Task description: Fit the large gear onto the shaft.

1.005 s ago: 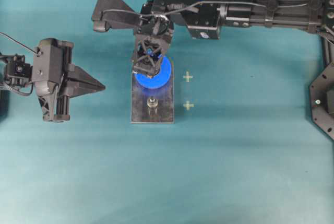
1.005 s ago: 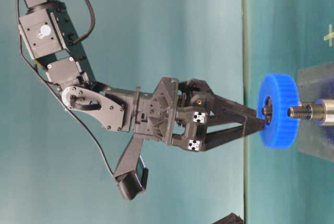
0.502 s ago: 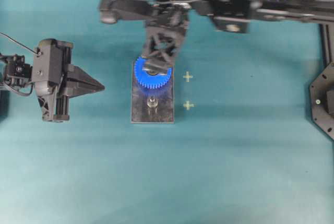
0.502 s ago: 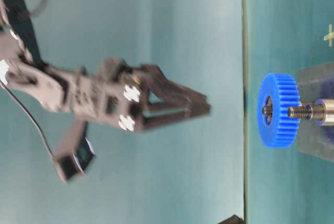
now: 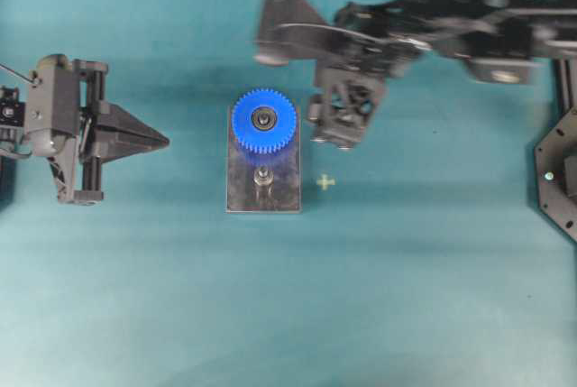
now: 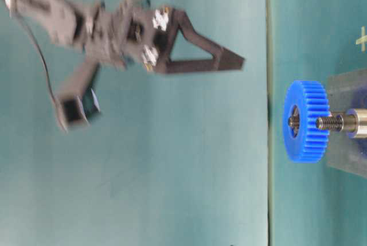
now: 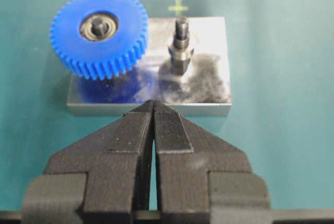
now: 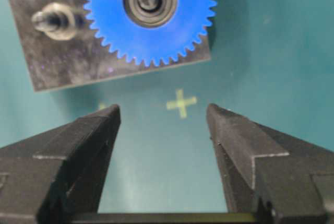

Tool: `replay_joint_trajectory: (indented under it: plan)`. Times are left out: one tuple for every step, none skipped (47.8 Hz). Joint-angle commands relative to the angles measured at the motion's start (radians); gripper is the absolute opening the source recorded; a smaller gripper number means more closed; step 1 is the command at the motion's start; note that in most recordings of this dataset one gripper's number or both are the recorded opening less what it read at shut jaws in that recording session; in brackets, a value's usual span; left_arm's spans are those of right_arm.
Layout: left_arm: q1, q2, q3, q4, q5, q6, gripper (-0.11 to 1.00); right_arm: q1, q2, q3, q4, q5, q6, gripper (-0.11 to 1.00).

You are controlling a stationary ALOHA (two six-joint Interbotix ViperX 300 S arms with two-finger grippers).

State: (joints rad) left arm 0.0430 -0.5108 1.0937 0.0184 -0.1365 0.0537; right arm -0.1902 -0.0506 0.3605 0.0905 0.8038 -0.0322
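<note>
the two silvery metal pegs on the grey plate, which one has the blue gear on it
The peg at the plate's far end in the overhead view sits inside the bright blue toothed plastic gear. The other silvery metal peg stands bare on the grey steel plate.

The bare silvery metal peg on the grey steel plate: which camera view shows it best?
The left wrist view: the bare silvery metal peg stands sharp, side-on, thread and collar visible. Overhead shows only its small top, the right wrist view a blurred tilt, and the table-level view its cropped profile.
</note>
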Motion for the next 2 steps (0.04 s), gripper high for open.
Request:
replay_joint_trajectory:
  plan:
    - [0.002,-0.003,-0.011,0.003,-0.011,0.002,0.00,0.005,-0.074,0.040,0.002,-0.052,-0.009,0.71]
    - [0.002,-0.003,-0.011,0.003,-0.009,0.002,0.00,0.005,-0.083,0.051,0.002,-0.060,-0.009,0.71]
